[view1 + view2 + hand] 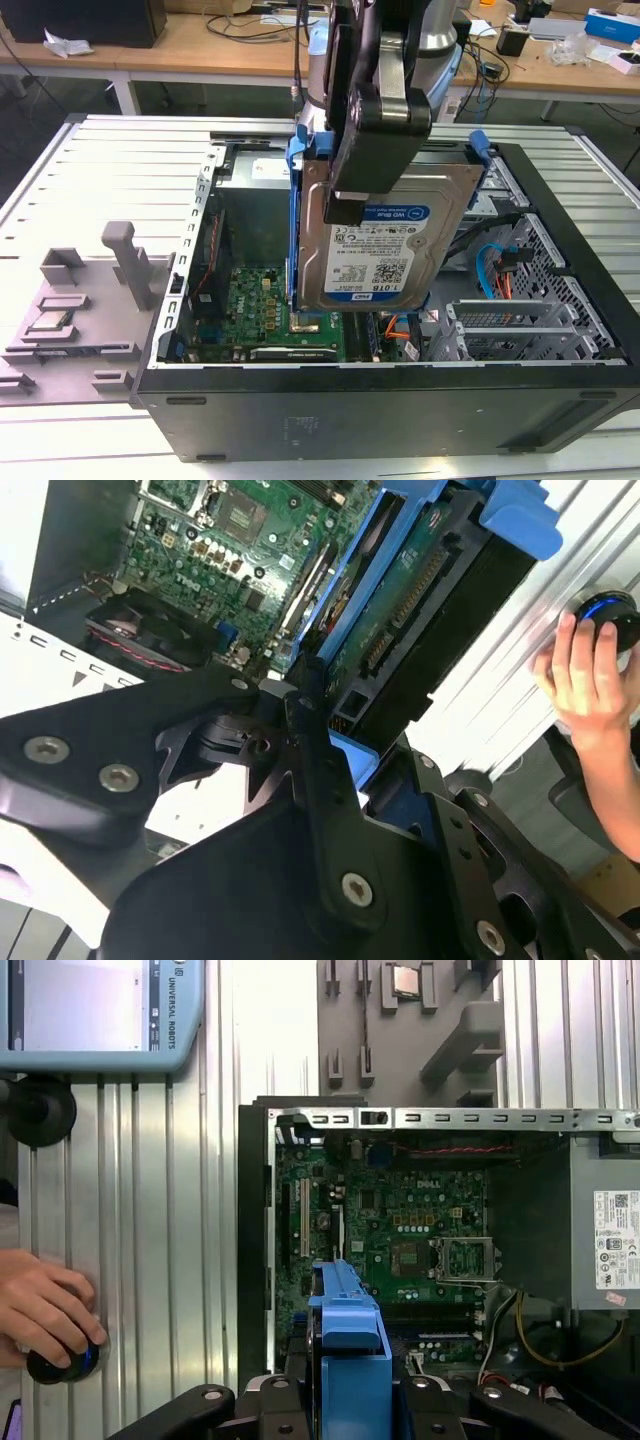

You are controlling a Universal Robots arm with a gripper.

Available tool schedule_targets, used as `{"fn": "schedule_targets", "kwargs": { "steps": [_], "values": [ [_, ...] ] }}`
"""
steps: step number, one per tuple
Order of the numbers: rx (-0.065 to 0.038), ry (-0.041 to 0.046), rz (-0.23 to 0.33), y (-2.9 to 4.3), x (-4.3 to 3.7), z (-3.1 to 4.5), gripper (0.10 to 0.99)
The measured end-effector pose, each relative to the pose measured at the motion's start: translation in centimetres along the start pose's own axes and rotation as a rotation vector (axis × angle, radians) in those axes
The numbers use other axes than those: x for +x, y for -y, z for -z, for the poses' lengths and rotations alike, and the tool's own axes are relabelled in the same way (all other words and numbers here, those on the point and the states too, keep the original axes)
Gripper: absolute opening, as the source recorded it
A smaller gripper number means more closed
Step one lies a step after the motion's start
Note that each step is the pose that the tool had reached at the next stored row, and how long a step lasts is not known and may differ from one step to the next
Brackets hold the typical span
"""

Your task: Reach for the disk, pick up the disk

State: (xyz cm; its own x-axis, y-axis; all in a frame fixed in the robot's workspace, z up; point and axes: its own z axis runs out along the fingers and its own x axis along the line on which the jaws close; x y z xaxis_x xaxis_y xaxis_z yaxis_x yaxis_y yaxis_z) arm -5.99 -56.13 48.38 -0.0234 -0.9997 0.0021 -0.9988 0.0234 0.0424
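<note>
A: Report items in the exterior view, from its left to its right.

B: A grey fixture block point(75, 310) lies on the ribbed metal counter point(120, 170). Beside it stands the open computer case point(400, 400), with the green motherboard point(265, 305) on its floor. The disk point(385, 250) hangs upright above the case interior, clear of the motherboard, its blue bracket point(295, 200) along its edges.

A: Gripper condition?

B: The gripper point(368, 160) is clamped on the disk's upper part, fingers against both faces. In the first wrist view the bracket point(348, 1340) sits between the black fingers point(250, 1405).

A: Anything else?

B: A person's hand point(45, 1300) rests on a black knob point(65, 1360) on the counter, outside the case.
</note>
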Motion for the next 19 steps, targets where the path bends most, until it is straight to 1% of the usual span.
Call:
{"fn": "schedule_targets", "kwargs": {
  "steps": [6,7,9,11,18,19],
  "values": [
    [0.0,0.0,0.0,0.03,0.01,0.0,0.365],
    [0.0,-0.0001,0.0,0.1,0.02,0.01,0.365],
    [0.0,-0.0003,0.0,0.47,0.0,0.03,0.365],
    [0.0,-0.0002,0.0,1.23,-0.01,0.05,0.365],
    [0.0,-0.0003,0.0,3.29,-0.06,0.14,0.365],
    [0.0,-0.0004,0.0,3.99,-0.08,0.18,0.365]
  ]
}}
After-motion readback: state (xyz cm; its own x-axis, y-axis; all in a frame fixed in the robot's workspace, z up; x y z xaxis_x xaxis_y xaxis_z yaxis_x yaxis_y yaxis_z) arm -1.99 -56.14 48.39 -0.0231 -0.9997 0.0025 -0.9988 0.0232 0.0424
